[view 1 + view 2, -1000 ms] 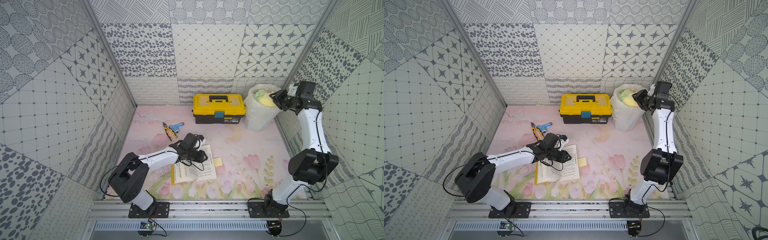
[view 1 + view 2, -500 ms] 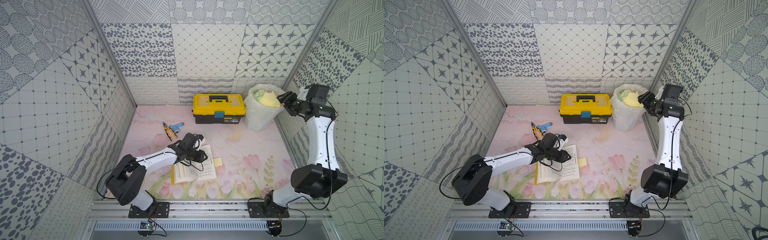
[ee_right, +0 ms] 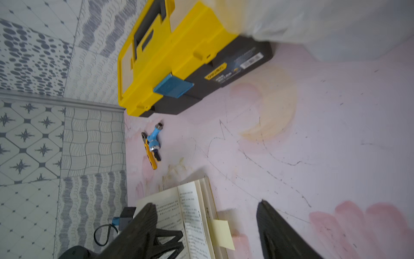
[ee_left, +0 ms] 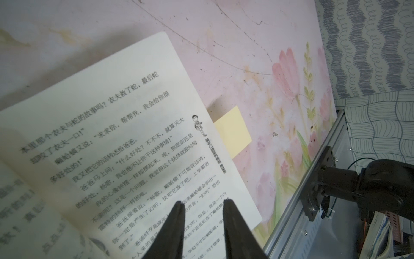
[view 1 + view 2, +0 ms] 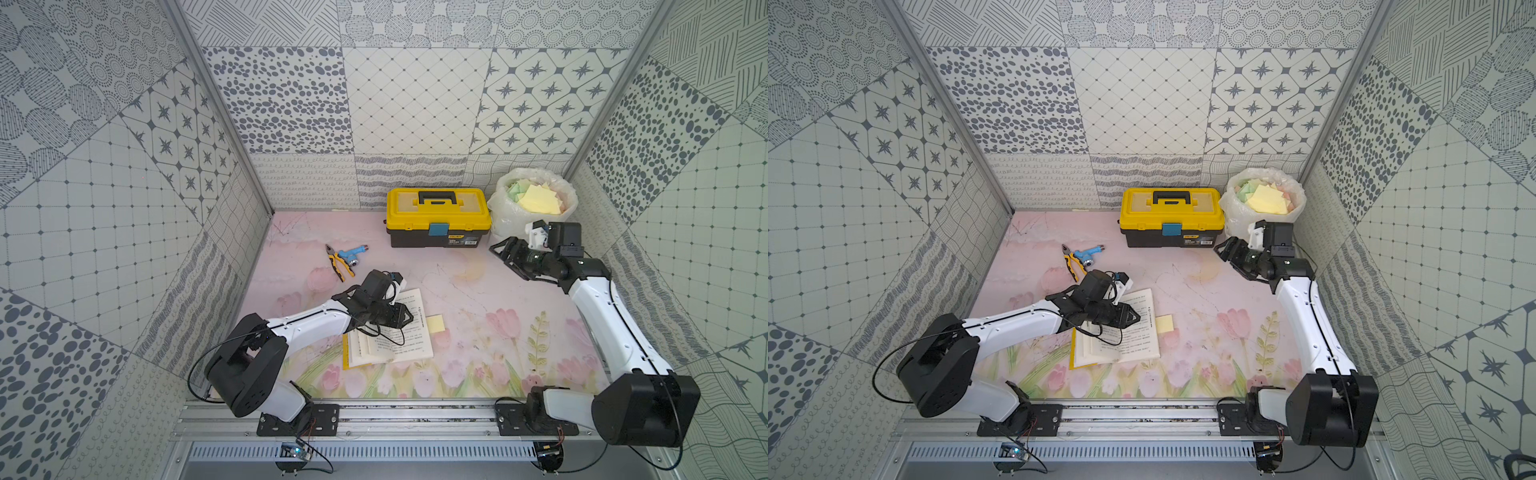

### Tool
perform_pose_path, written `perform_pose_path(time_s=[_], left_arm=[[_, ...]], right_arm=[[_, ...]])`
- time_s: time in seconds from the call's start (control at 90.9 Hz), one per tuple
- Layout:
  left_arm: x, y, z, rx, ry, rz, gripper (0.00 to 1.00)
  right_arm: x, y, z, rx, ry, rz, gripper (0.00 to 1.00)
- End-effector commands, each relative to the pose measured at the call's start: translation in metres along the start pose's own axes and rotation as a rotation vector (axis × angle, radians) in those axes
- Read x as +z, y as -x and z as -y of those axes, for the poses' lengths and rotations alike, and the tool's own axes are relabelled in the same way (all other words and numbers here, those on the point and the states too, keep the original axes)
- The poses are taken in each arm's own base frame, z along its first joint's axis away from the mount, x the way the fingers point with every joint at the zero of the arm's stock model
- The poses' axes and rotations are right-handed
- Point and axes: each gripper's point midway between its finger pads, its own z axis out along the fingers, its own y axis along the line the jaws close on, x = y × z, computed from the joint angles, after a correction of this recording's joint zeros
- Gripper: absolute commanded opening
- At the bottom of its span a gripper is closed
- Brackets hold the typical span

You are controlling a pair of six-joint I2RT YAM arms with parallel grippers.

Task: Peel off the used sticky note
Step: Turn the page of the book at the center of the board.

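Yellow sticky note jutted from the open book at the book's 3 o'clock, its free part flat on the floral mat. Left gripper sat over the printed page, jaws parted only narrowly, nothing between them. Right gripper hung at the note's 1 o'clock, at 6 o'clock of the waste bag, jaws wide, empty.

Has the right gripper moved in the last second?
Yes. The right gripper has dropped from the mouth of the white plastic bag to beside the yellow toolbox.
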Motion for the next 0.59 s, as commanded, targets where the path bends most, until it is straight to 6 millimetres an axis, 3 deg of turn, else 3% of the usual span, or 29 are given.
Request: perform_pose_path(time_s=[0.0, 0.253, 0.44, 0.583], left_arm=[[-0.004, 0.005, 0.004, -0.058, -0.038, 0.033, 0.33], [-0.009, 0.006, 0.001, -0.116, -0.067, 0.055, 0.33], [-0.011, 0.008, -0.003, -0.164, -0.092, 0.058, 0.33], [-0.014, 0.009, -0.006, -0.19, -0.107, 0.063, 0.33]], right_arm=[[0.018, -0.024, -0.012, -0.054, 0.08, -0.033, 0.76], [0.061, -0.109, -0.001, -0.055, 0.137, -0.232, 0.76], [0.088, -0.159, 0.009, -0.023, 0.164, -0.369, 0.75], [0.105, -0.184, 0.014, -0.026, 0.158, -0.431, 0.72]])
